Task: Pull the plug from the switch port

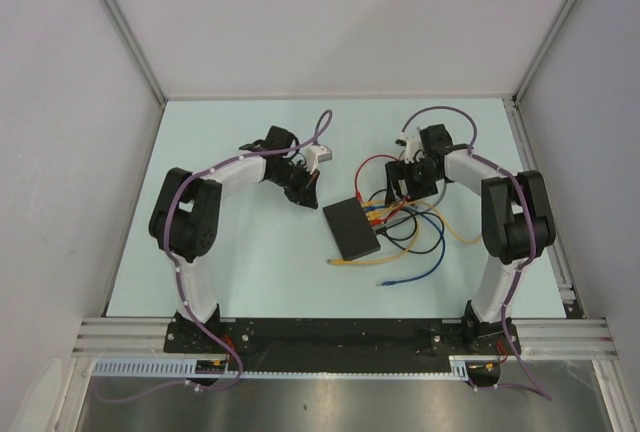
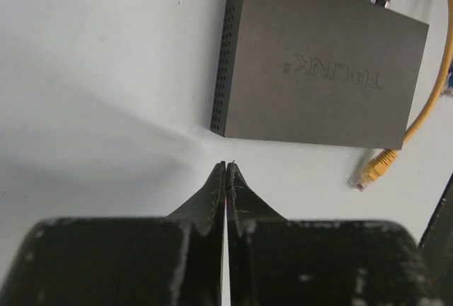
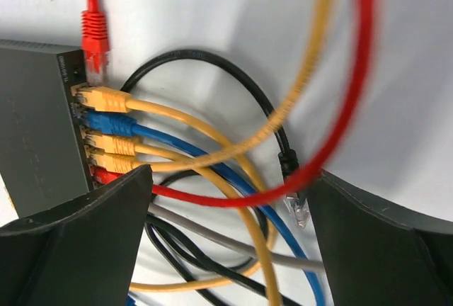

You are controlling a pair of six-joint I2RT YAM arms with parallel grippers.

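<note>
2 grippers over a pale table point(image 1: 200, 132). At left: left gripper point(image 2: 226, 171) closed tight, fingers point(image 2: 209, 198) pressed flat together, gripping nothing, tips near a corner of the switch point(image 1: 351, 229) and apart from it. In the middle: that switch, flat and black, lying on the table at a slant, plain top up. Just off its near end: yellow plug point(image 2: 369, 173), loose on the table. Along the switch's right edge: row of plugs point(image 3: 106, 136) seated in the ports, 1 yellow, 1 blue, 2 more yellow, then 1 red. Beside the far end of that row: another red plug point(image 3: 94, 37), tip at the switch's corner; seated or not, cannot tell. At right: right gripper point(image 3: 230, 178) spread wide, gripping nothing, fingers point(image 3: 85, 249) straddling the tangle of cables point(image 3: 212, 156) just right of the ports.
</note>
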